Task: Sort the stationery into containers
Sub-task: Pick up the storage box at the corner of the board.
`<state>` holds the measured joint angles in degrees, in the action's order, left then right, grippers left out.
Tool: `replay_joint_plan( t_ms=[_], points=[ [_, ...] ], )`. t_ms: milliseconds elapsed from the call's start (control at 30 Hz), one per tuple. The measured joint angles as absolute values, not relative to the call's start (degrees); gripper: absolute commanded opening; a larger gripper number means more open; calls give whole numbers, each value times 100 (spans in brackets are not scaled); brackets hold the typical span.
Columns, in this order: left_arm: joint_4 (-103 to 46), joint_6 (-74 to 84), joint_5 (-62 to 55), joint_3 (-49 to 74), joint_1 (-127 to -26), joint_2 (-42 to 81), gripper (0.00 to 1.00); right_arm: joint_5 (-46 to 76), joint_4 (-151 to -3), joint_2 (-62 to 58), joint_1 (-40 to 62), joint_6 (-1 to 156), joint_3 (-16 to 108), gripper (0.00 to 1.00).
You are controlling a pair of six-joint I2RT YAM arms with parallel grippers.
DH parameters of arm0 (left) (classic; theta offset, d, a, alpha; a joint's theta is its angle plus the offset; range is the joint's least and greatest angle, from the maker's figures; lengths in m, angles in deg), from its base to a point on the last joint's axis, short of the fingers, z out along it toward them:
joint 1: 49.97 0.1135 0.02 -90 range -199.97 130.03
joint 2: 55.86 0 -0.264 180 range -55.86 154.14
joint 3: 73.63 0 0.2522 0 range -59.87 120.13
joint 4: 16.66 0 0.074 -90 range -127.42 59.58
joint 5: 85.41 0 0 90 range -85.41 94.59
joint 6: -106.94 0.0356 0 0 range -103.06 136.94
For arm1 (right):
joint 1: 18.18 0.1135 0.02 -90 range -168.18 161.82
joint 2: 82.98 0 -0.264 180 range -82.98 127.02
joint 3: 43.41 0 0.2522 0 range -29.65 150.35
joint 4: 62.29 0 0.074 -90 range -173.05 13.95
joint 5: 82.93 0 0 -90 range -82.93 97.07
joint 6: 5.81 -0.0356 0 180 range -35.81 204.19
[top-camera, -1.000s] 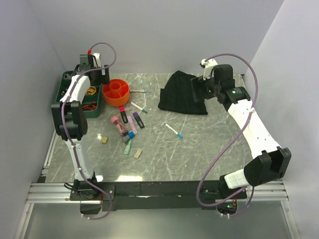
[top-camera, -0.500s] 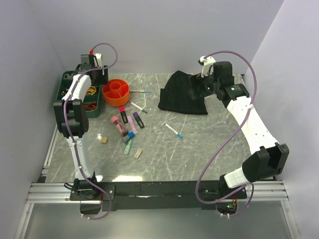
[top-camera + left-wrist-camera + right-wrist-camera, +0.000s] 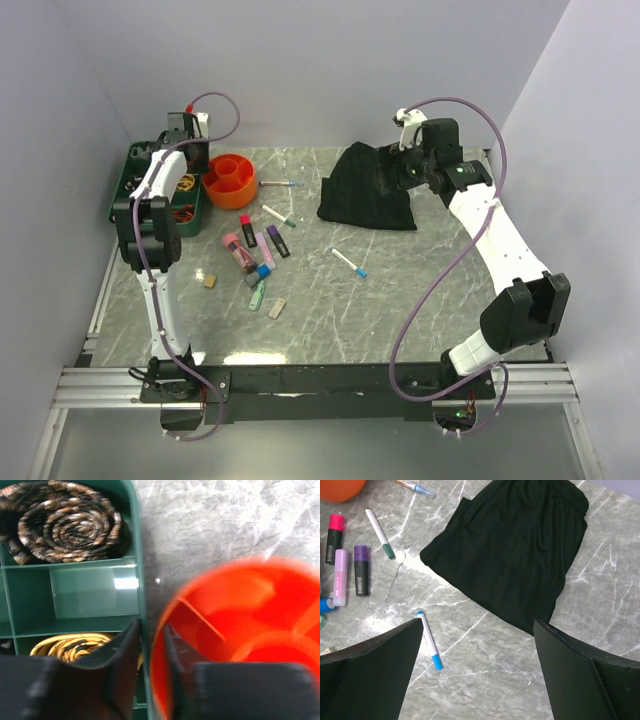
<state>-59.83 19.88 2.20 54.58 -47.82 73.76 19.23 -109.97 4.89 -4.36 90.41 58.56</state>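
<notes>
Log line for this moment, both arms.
left gripper: astride orange tub rim, grip unclear | right gripper: open, near black cloth | markers on table

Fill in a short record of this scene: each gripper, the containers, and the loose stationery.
Left gripper: closed on the rim of the orange tub, one finger inside
Right gripper: open, over the black cloth
Green tray: beside the tub, holding coiled bands
Pens and markers: loose on the table

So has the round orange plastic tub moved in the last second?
Yes: the orange tub shifted slightly left, toward the dark green compartment tray.
</notes>
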Motion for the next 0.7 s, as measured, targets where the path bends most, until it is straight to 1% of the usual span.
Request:
replay_joint_plan(
  t_ms=[33, 67, 333, 467, 700],
  points=[
    [-6005, 2004, 237, 5458, -4782, 7376, 3, 1923, -10997, 498, -436, 9041, 5856, 100],
    [-6002, 2032, 272, 5458, -4782, 7376, 1, 1921, -10997, 505, -436, 9041, 5856, 100],
    [-6016, 2052, 375, 5458, -4832, 7346, 1, 1923, -10997, 513, -436, 9034, 5856, 100],
    [-6284, 2052, 242, 5458, -4830, 7249, 1, 1928, -10994, 513, -440, 9003, 5853, 100],
    [-6826, 2085, -276, 5284, -5153, 6561, 1, 1976, -10990, 509, -469, 8997, 5794, 100]
  ],
)
